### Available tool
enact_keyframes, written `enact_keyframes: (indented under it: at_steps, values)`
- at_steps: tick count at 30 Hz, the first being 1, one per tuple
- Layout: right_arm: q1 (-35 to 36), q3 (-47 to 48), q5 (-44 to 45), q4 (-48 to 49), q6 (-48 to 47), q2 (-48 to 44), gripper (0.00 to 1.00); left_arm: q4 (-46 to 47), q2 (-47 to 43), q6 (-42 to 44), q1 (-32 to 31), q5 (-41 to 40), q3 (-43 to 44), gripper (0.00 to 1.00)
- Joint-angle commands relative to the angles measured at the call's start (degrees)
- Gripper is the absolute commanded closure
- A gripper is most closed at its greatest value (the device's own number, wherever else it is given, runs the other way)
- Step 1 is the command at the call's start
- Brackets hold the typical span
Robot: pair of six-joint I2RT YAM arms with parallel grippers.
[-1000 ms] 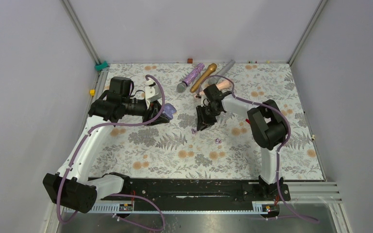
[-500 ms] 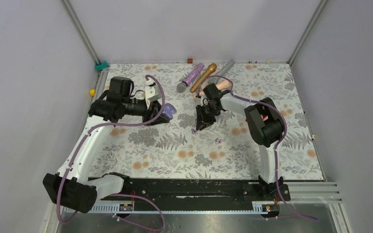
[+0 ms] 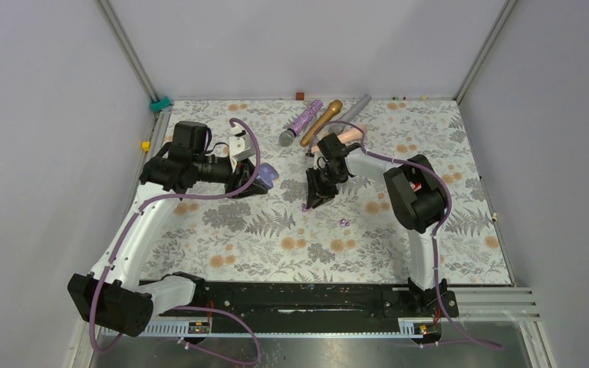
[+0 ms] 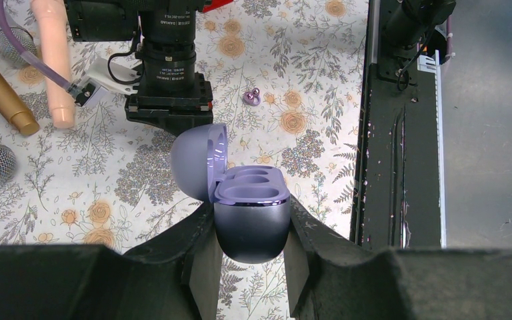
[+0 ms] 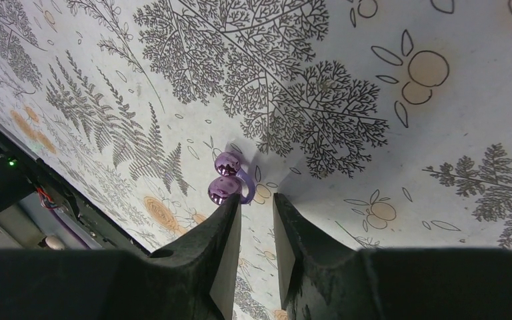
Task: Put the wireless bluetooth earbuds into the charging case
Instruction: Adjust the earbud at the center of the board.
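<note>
Table (image 3: 261,253): floral cloth, nothing on it has moved over the last second. Left arm (image 3: 176,165): you have kept it where it was, with its jaws clamped on the lower half of the case (image 4: 250,210). The lid is swung open and both wells look empty. Right arm (image 3: 414,192): you have swung the elbow and wrist slightly left, bringing its jaws down by a purple bud (image 5: 229,179). They stand narrowly apart with nothing between them. The bud lies on the cloth just beside one fingertip (image 5: 229,217), outside the gap. Judgement: you are on the pick approach with no grip yet, so nudge sideways before closing. Second purple bud (image 3: 343,223): it lies apart, nearer the bases, unmoved. Neither bud is in the case.
</note>
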Motion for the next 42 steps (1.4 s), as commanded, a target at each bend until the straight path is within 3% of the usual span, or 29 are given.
enact_keyframes:
  at_steps: [1,17,26,42]
  values:
    - [0.7,1.5,-0.4,-1.7,0.7,1.9,0.68,2.3,-1.5,1.1,0.3,0.6,-0.3,1.00]
    - [0.7,3.9,-8.7,1.3,5.9,4.9,0.68,2.3,-1.5,1.3,0.4,0.4,-0.3,1.00]
    - [0.6,4.3,-14.1,5.9,11.3,6.6,0.76,2.3,-1.7,1.3,0.3,0.2,-0.3,1.00]
    - [0.6,10.1,-14.2,6.7,10.0,7.1,0.74,2.3,-1.8,1.2,0.3,0.2,-0.3,1.00]
